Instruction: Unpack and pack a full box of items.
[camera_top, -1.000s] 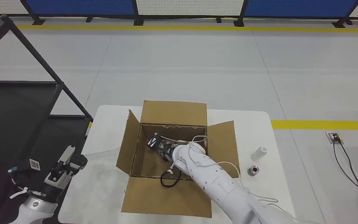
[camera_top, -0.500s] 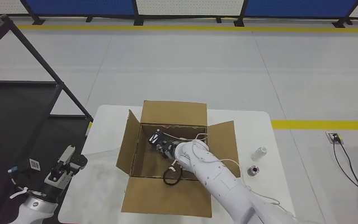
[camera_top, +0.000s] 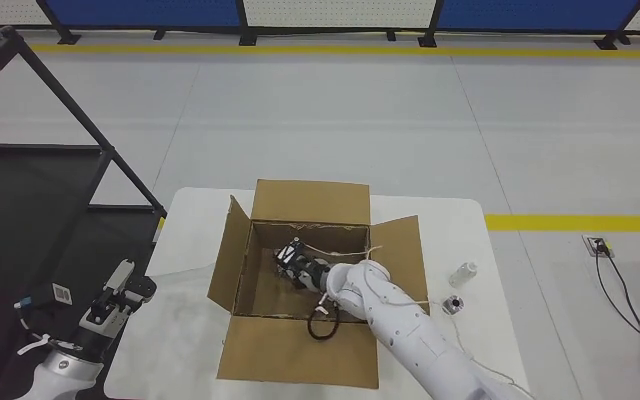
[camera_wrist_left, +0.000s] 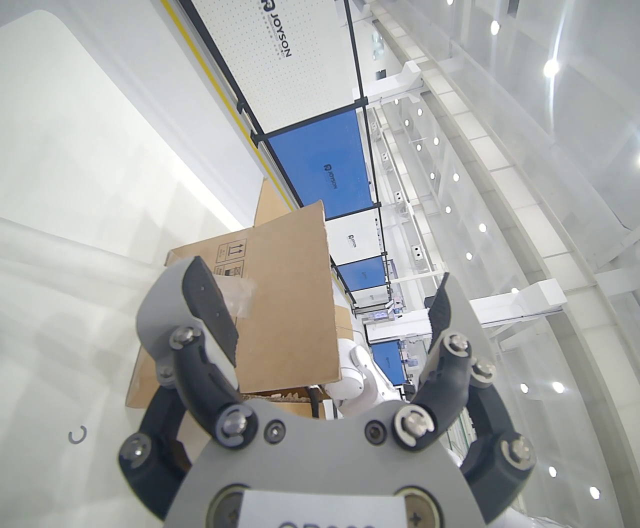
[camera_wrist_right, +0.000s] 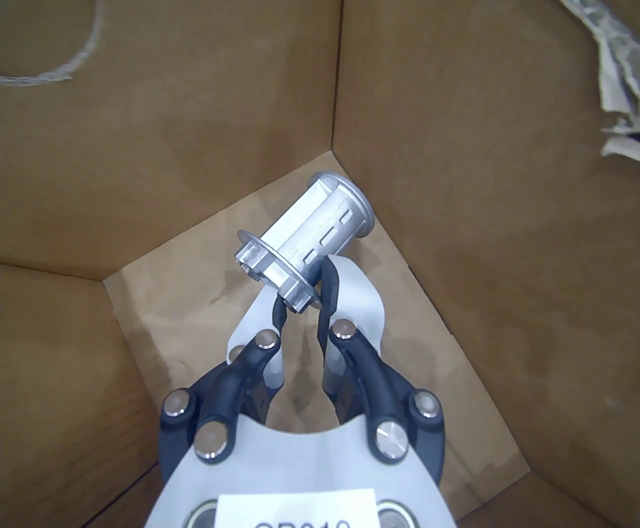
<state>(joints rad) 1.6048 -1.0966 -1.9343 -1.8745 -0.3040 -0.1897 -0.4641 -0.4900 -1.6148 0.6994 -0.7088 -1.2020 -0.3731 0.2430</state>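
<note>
An open cardboard box stands in the middle of the white table. My right gripper is down inside it, toward the back wall. Its fingers are shut on one flanged end of a silver metal spool-like part, which hangs tilted above the box floor near an inner corner. My left gripper stands open with nothing in it, off the table's left edge, facing the outside of the box.
To the right of the box, a small clear bottle and a small metal cylinder rest on the table. A black cable loop hangs from the right arm. Torn paper shows at a box wall. A black frame stands at the left.
The right gripper has shifted to the right inside the box and has now closed on the metal part, and the arm followed. The left arm has not moved.
</note>
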